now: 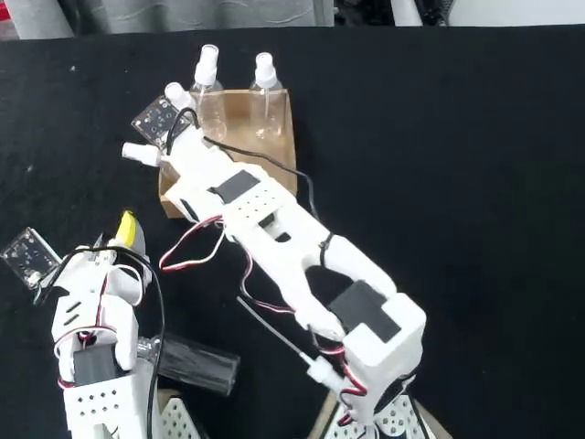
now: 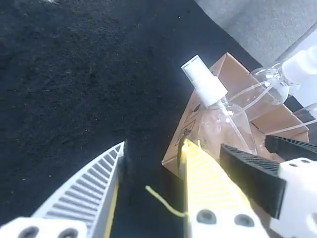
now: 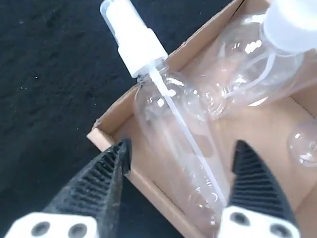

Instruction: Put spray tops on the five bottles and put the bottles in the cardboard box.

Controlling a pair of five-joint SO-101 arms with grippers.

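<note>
The bottle (image 3: 173,134) with its spray top (image 3: 131,37) leans in a corner of the cardboard box (image 3: 103,133), top out over the rim. Its long axis runs away from the right gripper (image 3: 183,148), whose jaws stand wide open on both sides of it, gripping nothing. The left gripper (image 2: 155,143), also open and empty, is farther off.

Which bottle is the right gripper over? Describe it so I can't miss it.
Find the cardboard box on the black table. On its side toward the left arm, the open right gripper hangs over a clear bottle. Unlike the two upright bottles at the far wall, it leans, white spray top jutting past the box wall.
</note>
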